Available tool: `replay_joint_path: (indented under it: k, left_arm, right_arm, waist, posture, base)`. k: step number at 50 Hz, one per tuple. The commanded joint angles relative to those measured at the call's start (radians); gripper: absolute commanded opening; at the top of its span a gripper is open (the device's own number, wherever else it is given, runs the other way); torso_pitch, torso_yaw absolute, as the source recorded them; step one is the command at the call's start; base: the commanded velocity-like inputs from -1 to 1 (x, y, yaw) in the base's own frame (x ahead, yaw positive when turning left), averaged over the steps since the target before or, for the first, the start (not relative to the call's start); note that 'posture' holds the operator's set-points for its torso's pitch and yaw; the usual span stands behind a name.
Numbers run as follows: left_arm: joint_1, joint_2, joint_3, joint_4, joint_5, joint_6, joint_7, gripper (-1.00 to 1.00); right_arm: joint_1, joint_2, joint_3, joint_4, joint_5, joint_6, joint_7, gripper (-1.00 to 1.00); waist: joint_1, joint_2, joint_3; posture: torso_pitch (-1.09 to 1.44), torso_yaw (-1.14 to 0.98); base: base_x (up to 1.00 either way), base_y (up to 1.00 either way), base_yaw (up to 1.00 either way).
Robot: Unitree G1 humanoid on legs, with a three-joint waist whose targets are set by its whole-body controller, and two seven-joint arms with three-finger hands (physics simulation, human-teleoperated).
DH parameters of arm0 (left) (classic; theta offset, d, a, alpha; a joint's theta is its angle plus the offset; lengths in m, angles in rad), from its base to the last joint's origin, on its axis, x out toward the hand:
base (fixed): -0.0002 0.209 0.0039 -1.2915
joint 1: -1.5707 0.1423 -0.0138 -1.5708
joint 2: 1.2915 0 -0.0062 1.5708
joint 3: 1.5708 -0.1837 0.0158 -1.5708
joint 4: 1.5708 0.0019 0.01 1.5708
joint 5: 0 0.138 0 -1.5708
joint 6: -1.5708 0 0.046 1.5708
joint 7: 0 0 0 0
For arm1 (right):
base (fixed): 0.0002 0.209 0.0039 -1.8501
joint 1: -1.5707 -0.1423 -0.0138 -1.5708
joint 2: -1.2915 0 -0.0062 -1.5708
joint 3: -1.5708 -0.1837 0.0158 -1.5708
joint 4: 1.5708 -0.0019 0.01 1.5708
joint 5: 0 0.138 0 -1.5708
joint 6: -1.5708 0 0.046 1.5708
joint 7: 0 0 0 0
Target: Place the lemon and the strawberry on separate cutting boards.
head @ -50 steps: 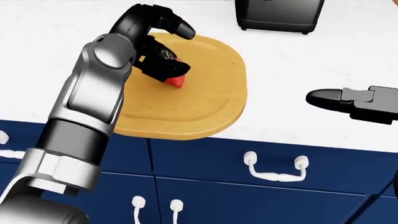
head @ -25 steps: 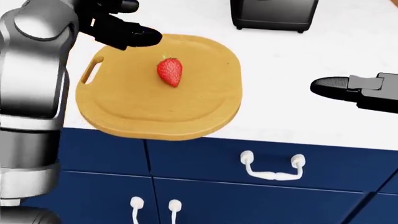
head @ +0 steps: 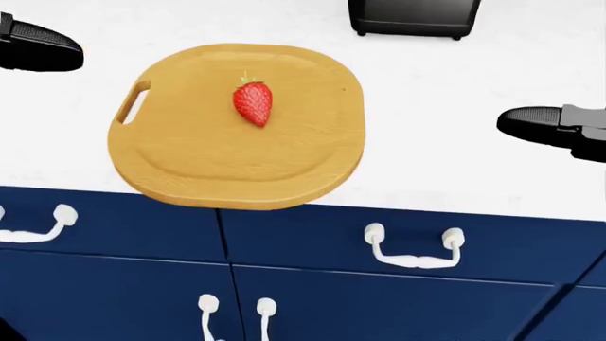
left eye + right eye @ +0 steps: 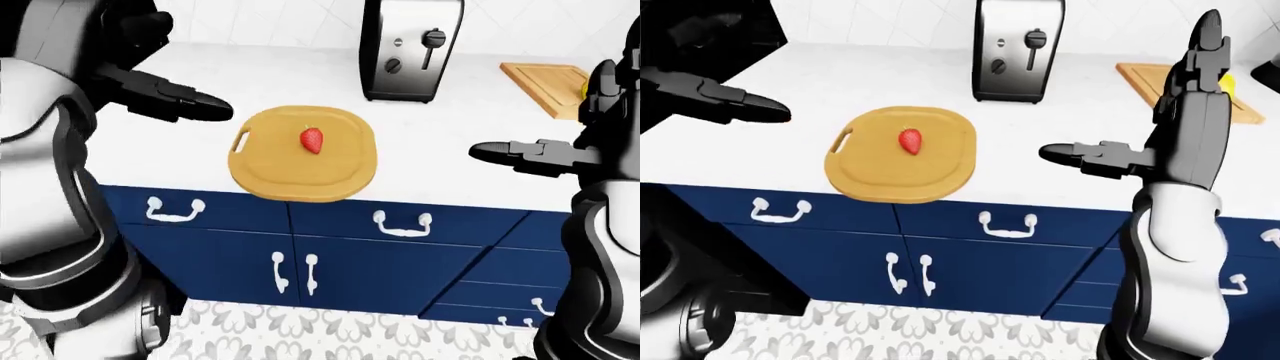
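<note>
— While the left hand (image 4: pixel 165 101) is hanging over the white counter (image 3: pixel 445 163), where is the strawberry sitting?

— It is lying alone on the round cutting board (image 3: pixel 236 153), off to that hand's right and a little below it in the left-eye view, well apart from the black fingers (image 4: pixel 205 112). Nothing is touching the fruit (image 3: pixel 253 102); its tip is pointing toward the bottom of the head view.

— Are those fingers gripping anything?

— No. They are stretching out straight and spread, holding nothing.

— And the right hand (image 4: pixel 1090 157)?

— It is hovering over bare counter to the right of the board, fingers likewise extended and parted, carrying nothing. The board is lying between the two hands, near neither.

— What about the lemon?

— Only a yellow sliver (image 4: pixel 1228 82) is peeking out past the right forearm in the right-eye view, above and right of the right hand. It seems to be resting on the second cutting board (image 4: pixel 545 77), though the arm is hiding most of it. The toaster (image 4: pixel 410 49) is standing above the round board.
</note>
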Motion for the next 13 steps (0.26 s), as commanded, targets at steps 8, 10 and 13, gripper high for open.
replay_joint_path:
  k: [8,10,13]
  left_arm:
    - [-0.026,0.158,0.054,-0.058,-0.012,0.028,0.133,1.00]
    - [0.000,0.163,0.053,-0.064,0.003,0.023,0.155,1.00]
    - [0.058,0.163,0.053,-0.105,0.036,0.027,0.173,1.00]
  right_arm:
    - [-0.024,-0.038,-0.034,-0.102,0.056,0.015,0.009,1.00]
    - [-0.012,-0.034,-0.035,-0.109,0.059,0.005,0.005,1.00]
    - [-0.005,-0.046,-0.055,-0.134,0.045,0.001,-0.006,1.00]
  waist:
    - [-0.002,0.007,-0.021]
    - [-0.003,0.008,-0.021]
    - [-0.003,0.010,-0.021]
  posture:
    - [0.00,0.00]
    - [0.00,0.00]
    - [0.00,0.00]
  base:
    - [0.00,0.00,0.00]
    - [0.00,0.00,0.00]
    - [0.00,0.00,0.00]
